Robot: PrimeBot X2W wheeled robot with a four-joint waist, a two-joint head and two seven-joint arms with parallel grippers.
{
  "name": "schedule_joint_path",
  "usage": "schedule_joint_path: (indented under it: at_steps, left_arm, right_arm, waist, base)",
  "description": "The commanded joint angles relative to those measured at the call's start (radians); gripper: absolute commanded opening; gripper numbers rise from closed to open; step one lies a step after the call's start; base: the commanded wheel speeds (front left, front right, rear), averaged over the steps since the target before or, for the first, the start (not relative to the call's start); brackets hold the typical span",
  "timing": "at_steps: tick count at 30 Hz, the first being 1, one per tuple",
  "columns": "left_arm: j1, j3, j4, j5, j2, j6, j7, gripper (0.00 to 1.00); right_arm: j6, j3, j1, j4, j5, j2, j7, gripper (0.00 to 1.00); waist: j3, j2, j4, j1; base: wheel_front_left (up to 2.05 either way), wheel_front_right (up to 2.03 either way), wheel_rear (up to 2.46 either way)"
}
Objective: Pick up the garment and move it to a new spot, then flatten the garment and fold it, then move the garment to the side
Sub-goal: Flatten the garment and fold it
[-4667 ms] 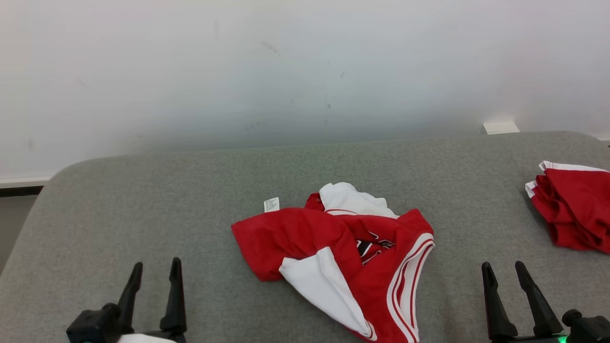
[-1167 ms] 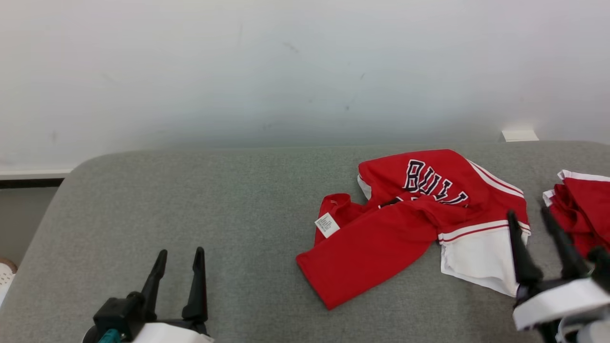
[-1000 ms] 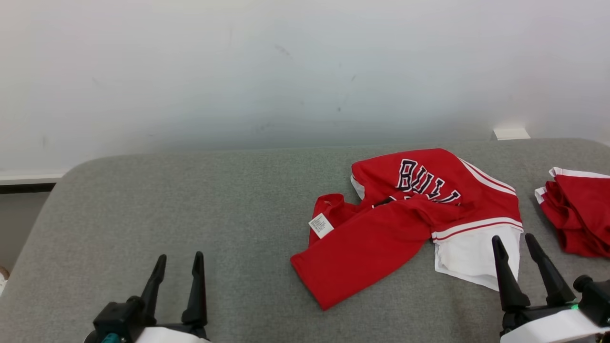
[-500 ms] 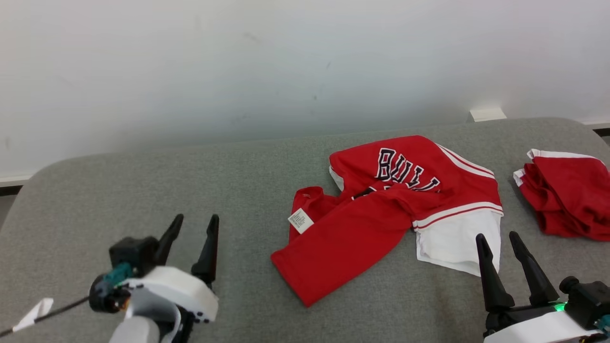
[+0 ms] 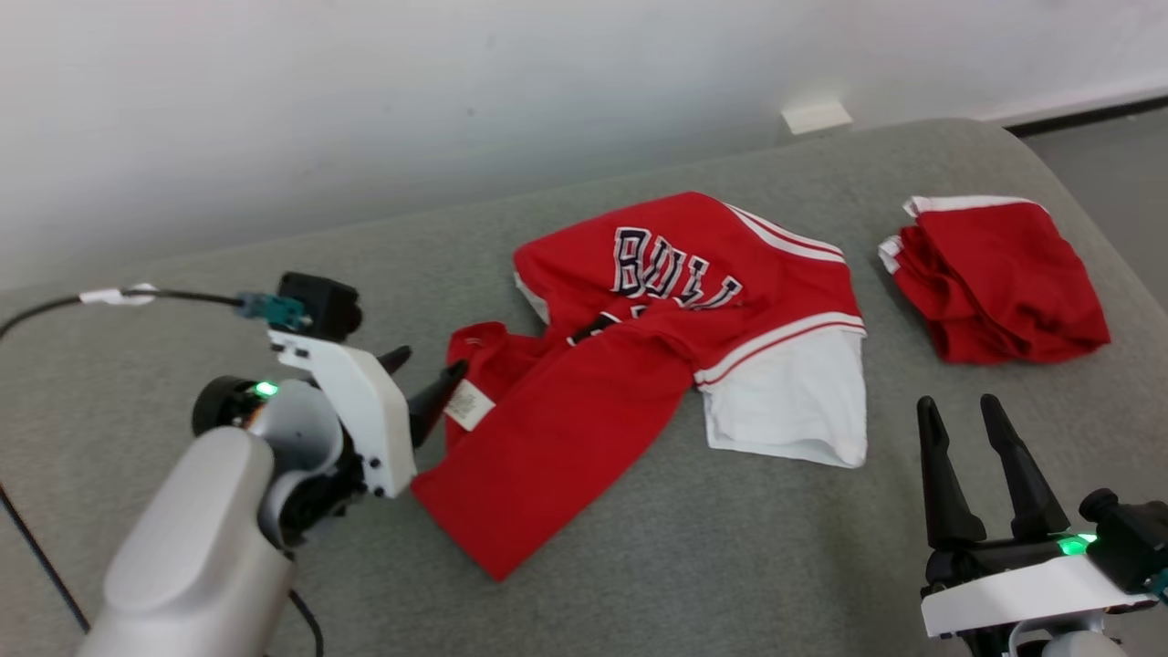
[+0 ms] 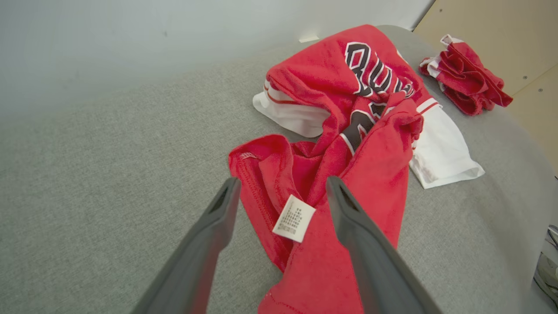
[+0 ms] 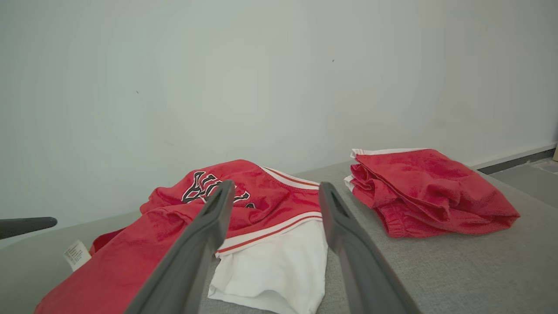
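your left fingers (image 6: 216, 222) apart, just beside garment (image 5: 584, 411) label (image 6: 294, 218) | your right fingers (image 5: 940, 474) apart, empty, near its white hem (image 5: 785, 415)

Left tool (image 5: 433, 359) spread, extended forward, right tool (image 5: 955, 401) spread, level

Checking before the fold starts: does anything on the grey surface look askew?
The jersey lies crumpled: a red flap covers part of its lettering, and its white care tag is turned out. The folded red pile beside it looks tidy.
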Motion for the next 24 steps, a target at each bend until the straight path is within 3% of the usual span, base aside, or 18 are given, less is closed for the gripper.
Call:
schedule_joint_path:
  at_steps: [1, 10, 18, 19, 21, 22, 24]
  left_arm:
    - [-0.029, -0.015, 0.018, -0.044, 0.026, -0.001, 0.031, 1.0]
    - [-0.147, -0.133, 0.097, -0.175, 0.133, 0.0, 0.159, 1.0]
    - [-0.221, -0.219, 0.181, -0.221, 0.161, -0.001, 0.216, 0.98]
    - [-0.225, -0.226, 0.189, -0.227, 0.162, -0.001, 0.214, 0.72]
    - [-0.233, -0.239, 0.201, -0.241, 0.163, -0.001, 0.212, 0.05]
    - [-0.237, -0.246, 0.205, -0.25, 0.164, -0.001, 0.21, 0.0]
    - [-0.24, -0.262, 0.21, -0.258, 0.167, -0.001, 0.202, 0.0]
  right_arm:
    - [-0.002, 0.001, -0.014, 0.009, 0.012, 0.008, -0.011, 1.0]
    - [-0.002, 0.026, -0.047, 0.048, 0.04, 0.034, -0.033, 1.0]
    - [-0.002, 0.025, -0.062, 0.056, 0.053, 0.049, -0.035, 1.0]
    - [-0.002, 0.024, -0.06, 0.055, 0.052, 0.05, -0.035, 1.0]
    - [-0.002, 0.021, -0.056, 0.055, 0.049, 0.053, -0.035, 1.0]
    - [-0.002, 0.017, -0.053, 0.056, 0.047, 0.053, -0.035, 1.0]
    - [-0.002, 0.011, -0.046, 0.06, 0.04, 0.054, -0.035, 1.0]
  waist:
    - [0.046, 0.0, -0.054, 0.0]
    - [0.109, 0.0, -0.14, 0.0]
    - [0.145, 0.0, -0.189, 0.0]
    - [0.146, 0.0, -0.191, 0.0]
    - [0.144, 0.0, -0.192, 0.0]
    - [0.14, 0.0, -0.189, 0.0]
    - [0.128, 0.0, -0.179, 0.0]
  base:
    - [0.0, 0.0, 0.0]
    - [0.0, 0.0, 0.0]
    - [0.0, 0.0, 0.0]
    - [0.0, 0.0, 0.0]
    - [0.0, 0.0, 0.0]
    - [0.0, 0.0, 0.0]
    - [0.0, 0.0, 0.0]
